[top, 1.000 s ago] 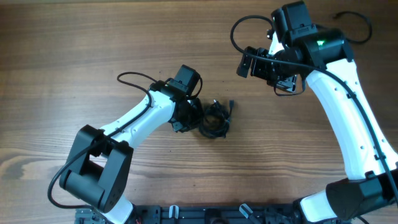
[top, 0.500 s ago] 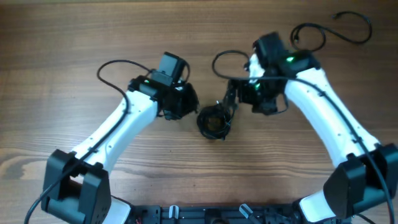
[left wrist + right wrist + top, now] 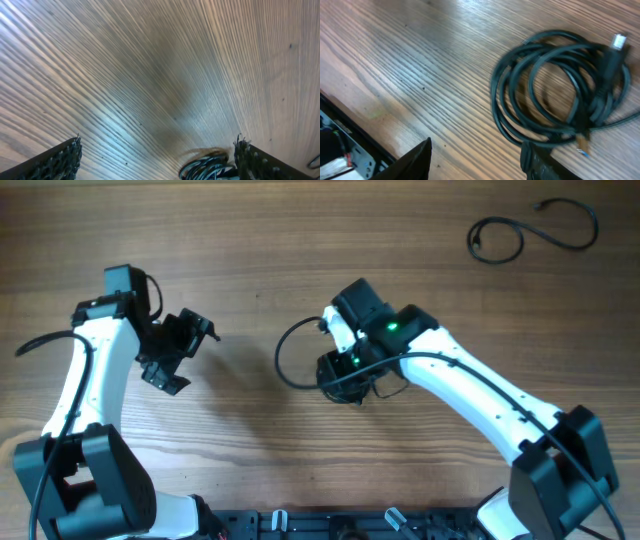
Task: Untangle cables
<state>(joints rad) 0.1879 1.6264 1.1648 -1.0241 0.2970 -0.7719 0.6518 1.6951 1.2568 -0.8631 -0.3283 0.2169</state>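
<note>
Right tool [image 3: 475, 150]: closing, jaws part-way shut, nothing between them. It sits over the surface [image 3: 420, 60], with one finger lined up with the near edge of the bundle in the wrist view; touching or short of it, cannot tell.
Left tool [image 3: 157, 145]: released, spread wide, bare wood beneath. It is well apart from the bundle, out to the left.
Bundle of cords [image 3: 502, 100]: on the surface near mid-table, under the right tool in the overhead view. Several thin black turns lie as a loose, flat coil, with the strands crossing thickest on the wrist view's right side.
Loose cord [image 3: 521, 242]: alone at the far right corner, one small loop and a trailing tail. Looks already free.
Plugs: silver-tipped plug [image 3: 619, 41] at the coil's right edge; small plug [image 3: 581, 144] at the near edge, beside the finger in the wrist view.
Axis: coil near round, a little wider than deep in the wrist view, so no true long axis. The two plug ends are the only parts that point, both outward from the coil's right half.
Handling (judged): light, limp, probably smooth-jacketed. Lifting one turn would likely drag the whole coil unless the other tool pins it.
Hold (judged): a plug end first, as the stiffest part and the start of a strand. An outer turn comes second. A pinch mid-coil would gather several cords.
</note>
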